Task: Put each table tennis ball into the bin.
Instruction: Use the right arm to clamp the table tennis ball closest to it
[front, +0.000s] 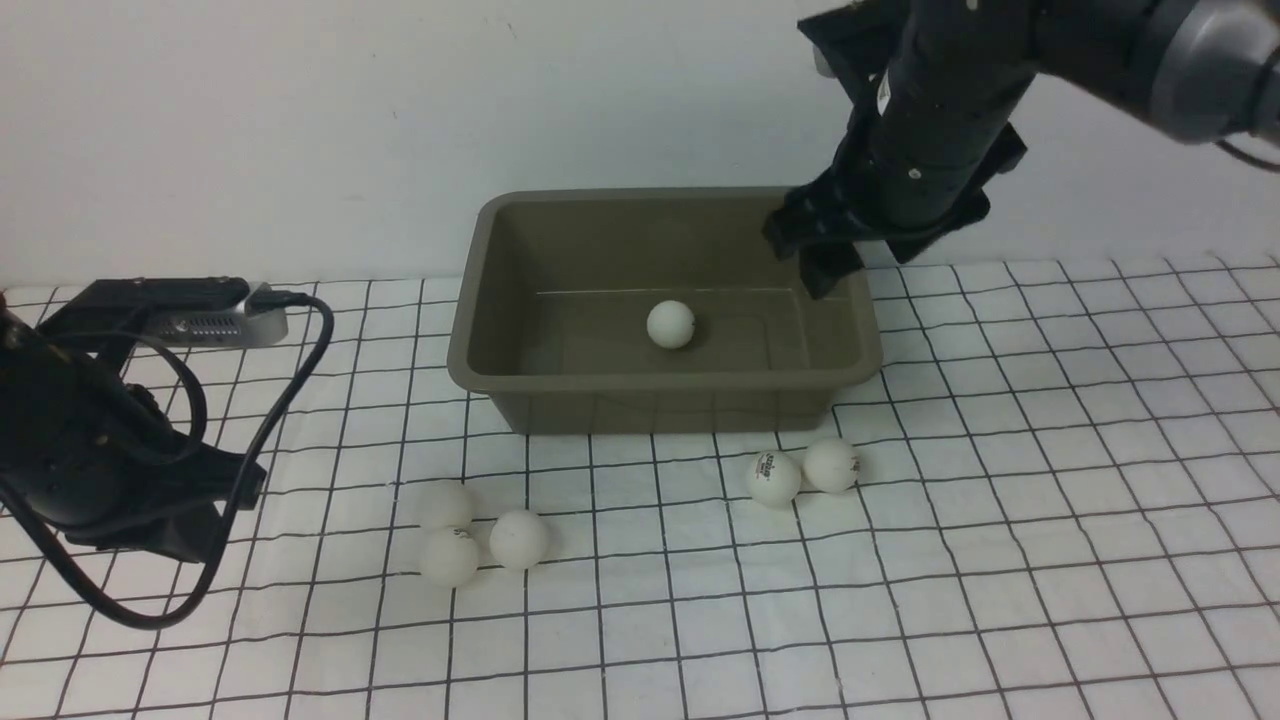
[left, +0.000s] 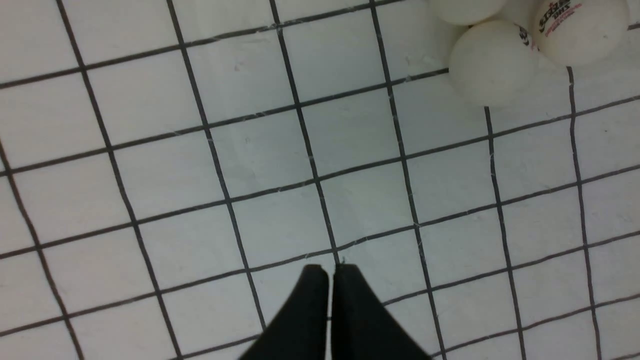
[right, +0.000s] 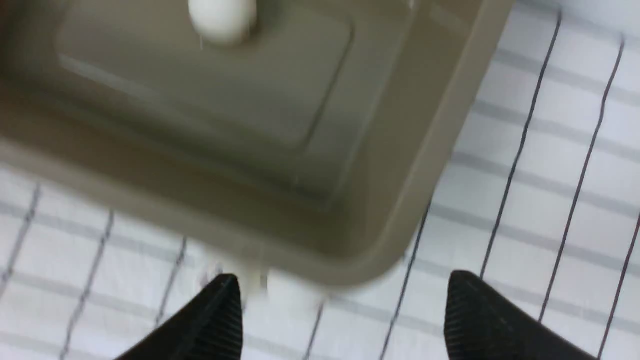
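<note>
Over to the right claw (front: 810, 262) first: up above the right end of the bin (front: 465, 340), spread wide, gripping nothing. Same in the right wrist view, blurred as it is: fingertips well apart, the bin's corner, checked cloth and a blurred ball on it between them.

Down inside the bin, on the floor near the middle: one table tennis ball (front: 670, 324), loose, clear of every wall.

Out on the worktop (front: 1000, 560), in front of the bin, five more. Towards the left, a tight bunch of three: rear ball (front: 447, 505), front-left ball (front: 450, 556), front-right ball (front: 519, 539). Towards the right, close to the bin's front wall, a pair side by side, touching or as good as: left-hand ball (front: 774, 478) and right-hand ball (front: 831, 465), each with a small printed mark.

Now the left claw (left: 330, 272): low over the worktop on the left side, pinched fully shut, nothing in it. Near the bunch of three, but apart from all of them.
</note>
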